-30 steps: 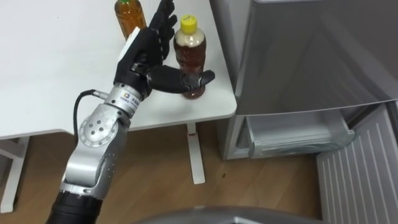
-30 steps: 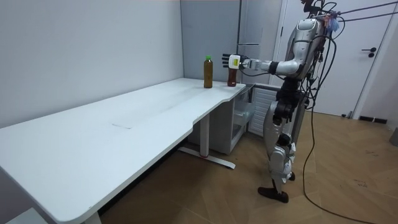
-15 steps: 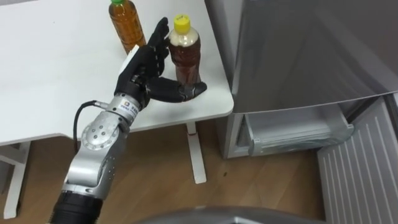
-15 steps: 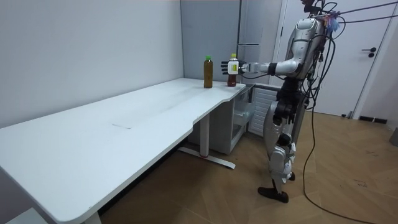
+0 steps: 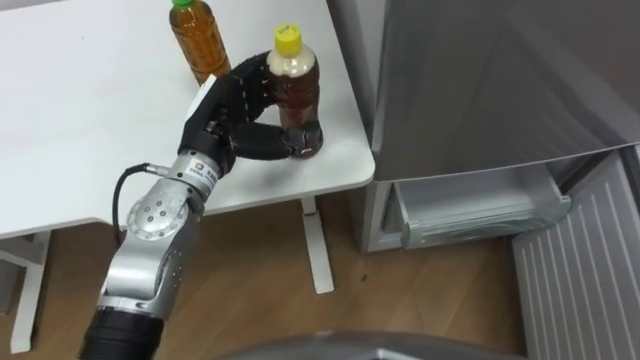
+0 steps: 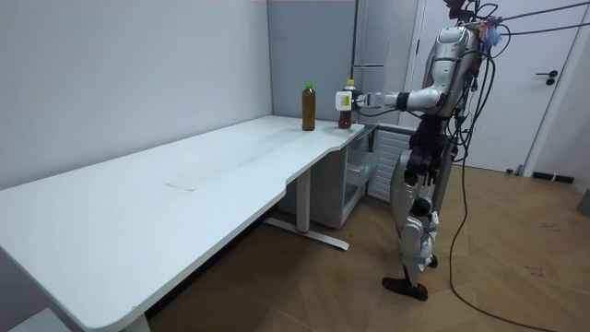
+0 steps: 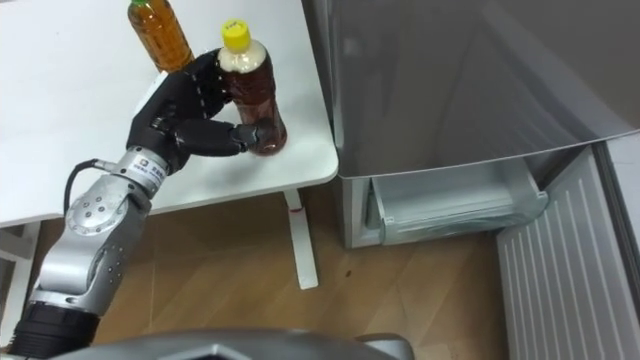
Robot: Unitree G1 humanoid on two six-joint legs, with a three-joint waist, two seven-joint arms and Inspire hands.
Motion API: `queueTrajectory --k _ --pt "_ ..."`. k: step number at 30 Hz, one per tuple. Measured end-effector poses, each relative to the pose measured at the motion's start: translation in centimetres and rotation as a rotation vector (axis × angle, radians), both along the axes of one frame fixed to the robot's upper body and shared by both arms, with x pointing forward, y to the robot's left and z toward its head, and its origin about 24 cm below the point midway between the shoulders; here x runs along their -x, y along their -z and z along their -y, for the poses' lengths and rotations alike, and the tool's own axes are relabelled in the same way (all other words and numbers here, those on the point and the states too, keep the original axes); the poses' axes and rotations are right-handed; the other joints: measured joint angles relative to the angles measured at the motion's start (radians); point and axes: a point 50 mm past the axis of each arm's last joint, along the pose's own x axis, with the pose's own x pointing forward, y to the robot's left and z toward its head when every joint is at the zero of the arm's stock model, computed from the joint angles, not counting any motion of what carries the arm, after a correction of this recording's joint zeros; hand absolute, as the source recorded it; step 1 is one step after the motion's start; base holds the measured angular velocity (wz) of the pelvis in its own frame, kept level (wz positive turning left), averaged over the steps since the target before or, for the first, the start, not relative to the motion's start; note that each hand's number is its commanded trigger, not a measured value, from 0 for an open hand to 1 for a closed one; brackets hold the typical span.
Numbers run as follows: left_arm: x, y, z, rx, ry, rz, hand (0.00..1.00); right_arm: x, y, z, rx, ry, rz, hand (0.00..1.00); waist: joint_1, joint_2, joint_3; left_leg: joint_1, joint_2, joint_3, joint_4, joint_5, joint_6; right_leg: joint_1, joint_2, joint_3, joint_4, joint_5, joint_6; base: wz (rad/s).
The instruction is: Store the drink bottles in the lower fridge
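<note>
left hand (image 5: pixel 222 112) was closing round the yellow-capped bottle (image 5: pixel 297 88), fingers behind its dark body and thumb across the front, low down. the bottle was upright at the near right corner of the white table (image 5: pixel 80 120). a green-capped bottle (image 5: pixel 196 40) stood just beyond it to the left. to the right was the grey fridge (image 5: pixel 480 80), its lower compartment (image 5: pixel 480 210) open.
</note>
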Motion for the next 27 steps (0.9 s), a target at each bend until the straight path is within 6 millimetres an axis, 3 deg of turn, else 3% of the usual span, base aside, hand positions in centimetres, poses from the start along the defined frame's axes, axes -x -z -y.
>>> queueTrajectory --k 13,27 --pt "0.07 0.55 0.09 -0.003 -0.009 -0.035 1.0 0.24 0.0 -0.04 -0.004 0.001 0.001 0.0 -0.005 -0.003 -0.0006 0.0 0.0 0.004 -0.001 0.0 0.0 -0.002 0.001 0.003 -0.001 0.0 0.0 0.0" --pt "0.12 0.85 0.05 0.014 -0.017 -0.064 1.0 0.06 0.0 -0.11 -0.028 0.003 0.0 0.0 -0.004 -0.017 -0.0096 -0.003 0.002 0.008 0.004 0.0 0.0 -0.01 0.0 0.004 0.001 0.001 -0.001 0.0"
